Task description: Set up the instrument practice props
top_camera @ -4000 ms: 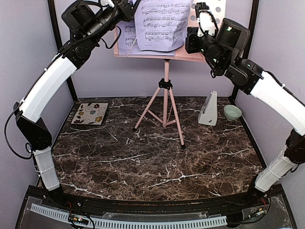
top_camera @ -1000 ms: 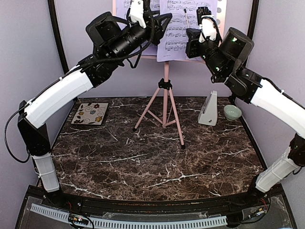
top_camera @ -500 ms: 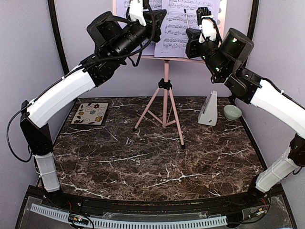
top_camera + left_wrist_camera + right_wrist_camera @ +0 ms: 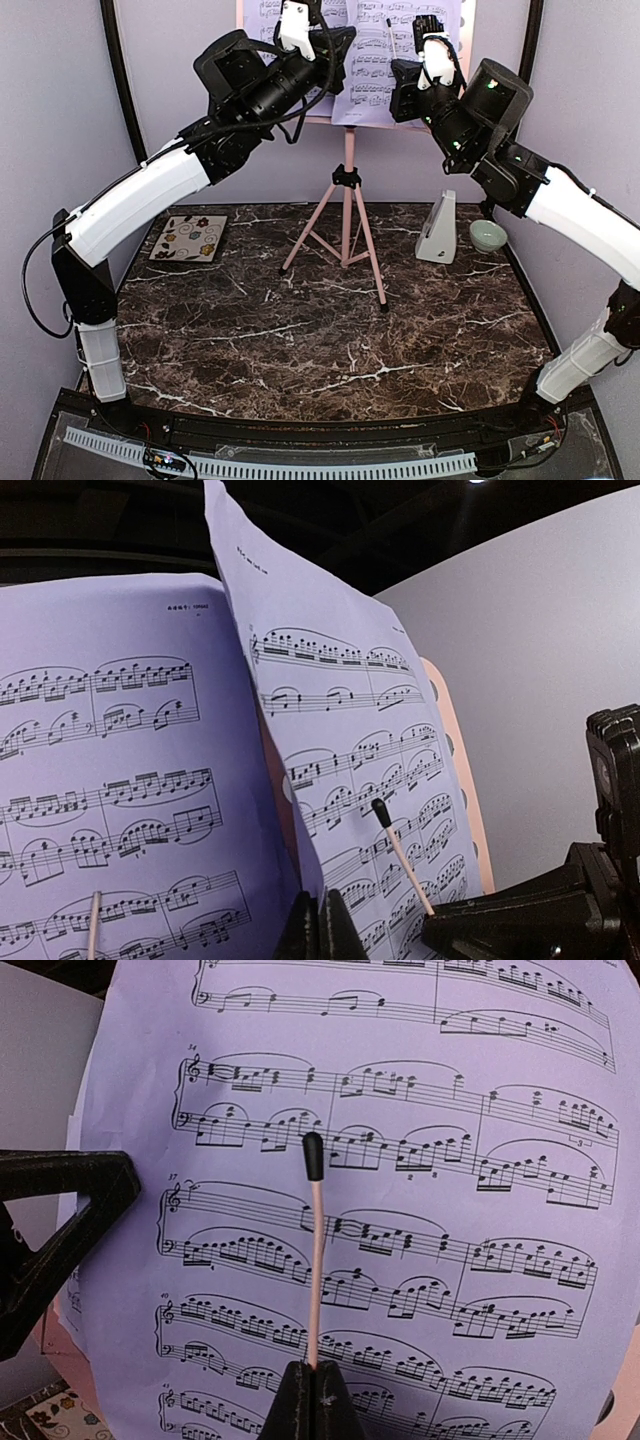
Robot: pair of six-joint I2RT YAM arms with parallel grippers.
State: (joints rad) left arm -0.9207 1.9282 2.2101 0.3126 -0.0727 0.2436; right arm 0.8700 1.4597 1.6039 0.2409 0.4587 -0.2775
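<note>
Far left on the dark marble tabletop (image 4: pixel 300 330), in the overhead view, I see a square floral tile (image 4: pixel 188 238) lying flat, well apart from everything else.

Moving right, my left arm reaches up to the top centre of that frame. The left gripper (image 4: pixel 318 920) shows at the bottom of its own wrist view. Its fingers are pressed together on the lower left edge of the right-hand lavender sheet-music page (image 4: pixel 350 730), and that edge curls out toward the camera. The left-hand lavender sheet-music page (image 4: pixel 110 780) lies flatter behind it and fills the left half of that view.

Both pages sit on the desk of the pink perforated music stand (image 4: pixel 349 150), at top centre overhead. Its pole drops to tripod legs planted on the table toward the back.

A thin pink rod with a black tip (image 4: pixel 315 1260) points up in front of the right-hand page. The right gripper (image 4: pixel 310 1390), at bottom centre of its wrist view, is closed on the rod's lower end.

Right of the stand's legs in the overhead view, a small white pyramid-shaped metronome (image 4: pixel 437 230) stands upright. Just beside it, near the right edge of the table, sits a small pale green bowl (image 4: pixel 487 236).
</note>
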